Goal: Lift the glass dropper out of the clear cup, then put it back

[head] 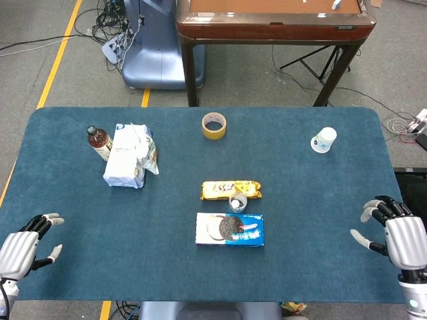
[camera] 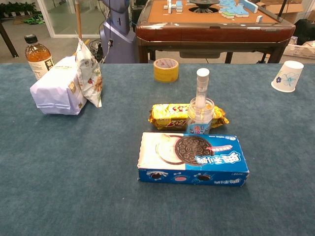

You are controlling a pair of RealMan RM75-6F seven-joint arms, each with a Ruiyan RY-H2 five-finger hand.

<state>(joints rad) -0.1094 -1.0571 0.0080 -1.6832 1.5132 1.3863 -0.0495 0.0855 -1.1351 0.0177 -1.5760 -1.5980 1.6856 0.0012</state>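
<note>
The glass dropper [camera: 202, 87] stands upright in the clear cup [camera: 200, 118], its white bulb above the rim. From the head view the cup [head: 237, 202] sits mid-table between the gold packet and the cookie box. My right hand [head: 399, 235] hovers at the table's right front edge, fingers spread and holding nothing. At the left front corner my left hand [head: 25, 247] is likewise open and far from the cup. Neither hand shows in the chest view.
A blue cookie box [camera: 193, 159] lies just in front of the cup, a gold snack packet [camera: 172, 114] behind it. A tape roll [camera: 166, 69] sits further back, a paper cup [camera: 287, 76] at the far right, snack bags [camera: 66, 84] and a bottle [camera: 39, 55] at the left.
</note>
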